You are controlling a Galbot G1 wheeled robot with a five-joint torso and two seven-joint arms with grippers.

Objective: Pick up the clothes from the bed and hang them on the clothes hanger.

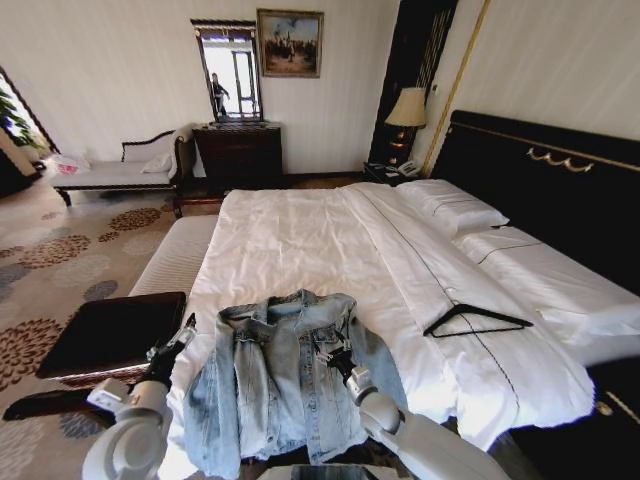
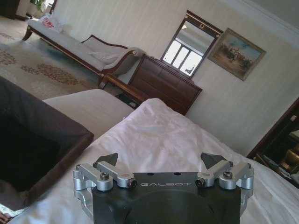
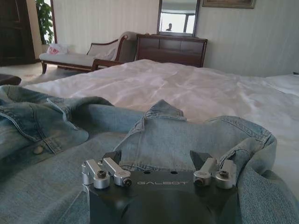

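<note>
Right end effector (image 1: pixel 338 352) sits low over the denim jacket (image 1: pixel 290 380), on its right front panel just below the collar; in the right wrist view the fingers (image 3: pixel 209 168) stand apart with denim lying between and beyond them, not clamped. Left end effector (image 1: pixel 180 335) hangs beside the jacket's left sleeve at the bed's left edge, fingers (image 2: pixel 108 161) spread wide over bare white sheet, holding nothing.

Jacket lies face up at the near side of the bed (image 1: pixel 300 240). Long axis runs across the bed's width: collar toward the far side, hem toward the robot and draping over the near edge. Left sleeve hangs down the near left corner.

Clothes hanger (image 1: pixel 476 320) lies flat on the sheet to the jacket's right, well apart from it, hook toward the bed's far side, close to the fold line by the pillows (image 1: pixel 455 208).

Open sheet extends from collar up to the bed's far side. Dark stool (image 1: pixel 110 335) stands close to the bed's left side, near the left arm.
</note>
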